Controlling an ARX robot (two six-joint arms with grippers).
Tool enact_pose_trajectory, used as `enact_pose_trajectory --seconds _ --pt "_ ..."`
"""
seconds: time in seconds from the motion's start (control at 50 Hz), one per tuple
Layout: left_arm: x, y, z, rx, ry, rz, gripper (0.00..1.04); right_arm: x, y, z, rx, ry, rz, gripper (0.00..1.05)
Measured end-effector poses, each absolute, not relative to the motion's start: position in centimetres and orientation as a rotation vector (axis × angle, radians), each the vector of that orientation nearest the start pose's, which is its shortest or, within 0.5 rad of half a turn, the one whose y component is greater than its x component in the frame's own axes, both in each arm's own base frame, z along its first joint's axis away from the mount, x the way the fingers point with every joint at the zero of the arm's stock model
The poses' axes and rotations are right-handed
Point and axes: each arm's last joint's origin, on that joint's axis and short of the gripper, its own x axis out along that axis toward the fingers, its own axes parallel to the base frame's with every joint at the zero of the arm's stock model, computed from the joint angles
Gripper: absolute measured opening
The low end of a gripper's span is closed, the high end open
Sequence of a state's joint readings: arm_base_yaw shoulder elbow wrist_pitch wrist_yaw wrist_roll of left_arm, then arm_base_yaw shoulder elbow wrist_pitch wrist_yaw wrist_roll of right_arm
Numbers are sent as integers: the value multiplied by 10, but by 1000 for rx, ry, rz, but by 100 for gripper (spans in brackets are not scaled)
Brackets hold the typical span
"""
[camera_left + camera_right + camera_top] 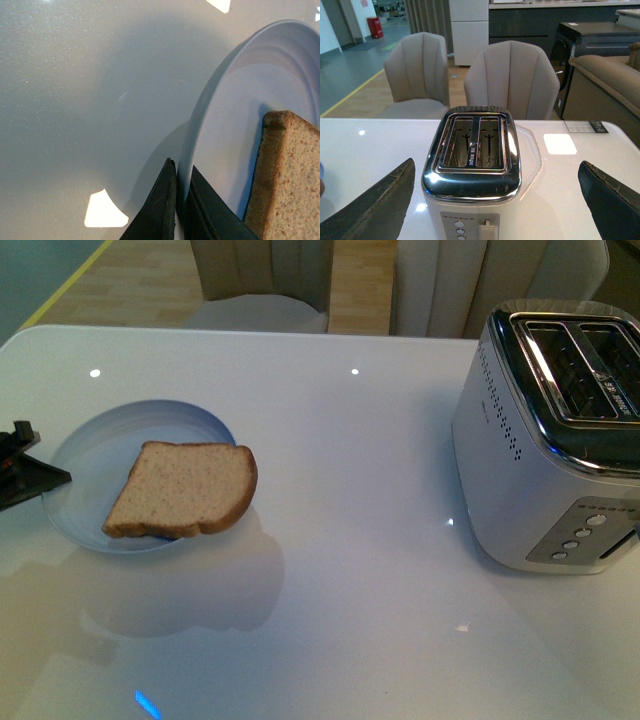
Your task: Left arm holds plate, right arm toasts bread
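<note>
The pale blue plate (88,452) is at the left of the white table, with the bread (186,490) lying flat on it, its domed end toward the toaster. My left gripper (22,466) comes in from the left edge and is shut on the plate's rim. In the left wrist view the left gripper (181,174) pinches the thin rim of the plate (250,100) between both dark fingers, and the bread's (290,185) crust is close by. My right gripper (495,200) is open, its fingers (375,205) wide apart and short of the toaster, holding nothing.
A white and chrome two-slot toaster (545,440) stands at the table's right, its slots (472,142) open and its lever (488,231) and buttons on the front. Two beige chairs (510,80) stand behind the far edge. A shadow (190,590) lies on the table under the plate.
</note>
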State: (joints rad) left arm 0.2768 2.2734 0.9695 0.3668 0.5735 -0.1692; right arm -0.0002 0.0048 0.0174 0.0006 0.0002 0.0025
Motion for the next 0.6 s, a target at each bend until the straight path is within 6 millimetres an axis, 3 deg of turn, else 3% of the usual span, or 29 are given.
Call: enact_pose_trajectory --seconds 0.14,0.3,0.48,0.601 --pt "350 86 34 -590 852 -146 3 97 0 169 2 -13 -1 96" --pt "338 75 80 -627 803 -79 3 97 0 169 2 -13 -1 96" --pt "334 31 141 -611 747 -158 3 97 0 169 2 -13 0 96" --pt "342 -1 160 -589 748 -213 3 97 0 169 2 -13 -1 96"
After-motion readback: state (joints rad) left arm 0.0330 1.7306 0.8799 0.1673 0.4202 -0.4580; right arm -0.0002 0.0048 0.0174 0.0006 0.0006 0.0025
